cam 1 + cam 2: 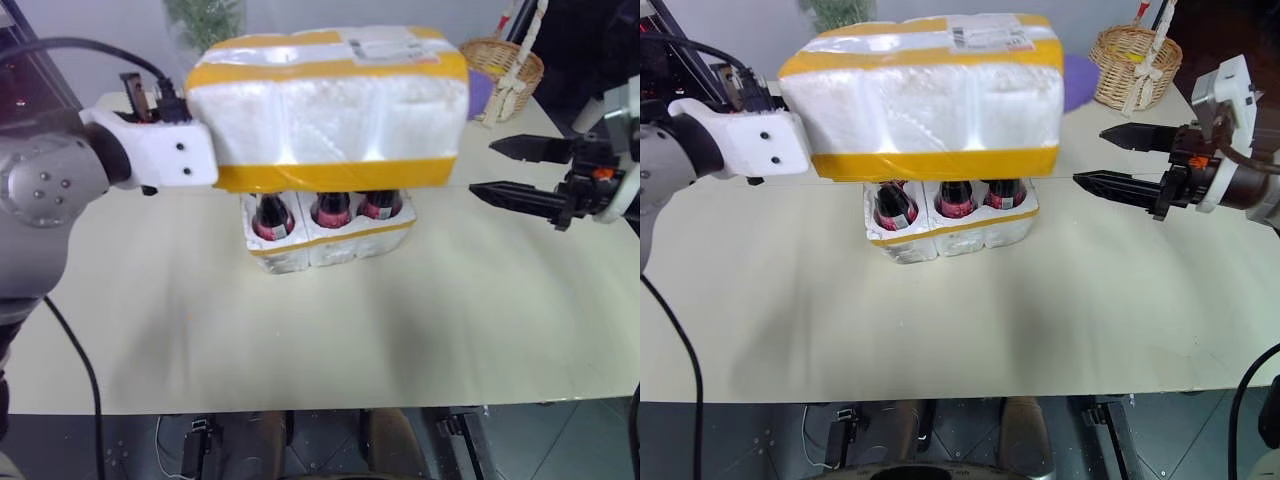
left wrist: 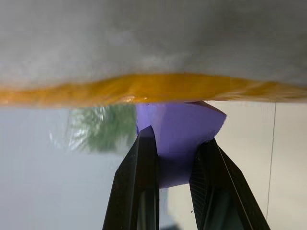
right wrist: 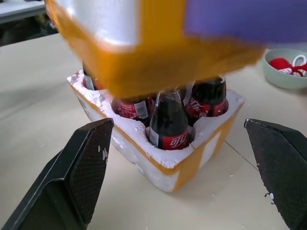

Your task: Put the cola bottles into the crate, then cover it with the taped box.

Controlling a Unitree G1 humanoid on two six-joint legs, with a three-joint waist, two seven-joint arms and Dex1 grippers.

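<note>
The taped box, white foam with broad yellow bands and a label on top, hangs in the air just above the crate. It covers the crate's back half. In the crate's wells stand the cola bottles, dark with red labels; their tops are hidden by the box. In the left wrist view my left gripper is shut on a purple flap under the box's yellow edge. My right gripper stands open to the right of the box, apart from it, with nothing between its fingers.
A wicker basket stands at the table's back right. Beyond the crate in the right wrist view sits a green bowl holding something red. The beige table stretches bare toward its front edge.
</note>
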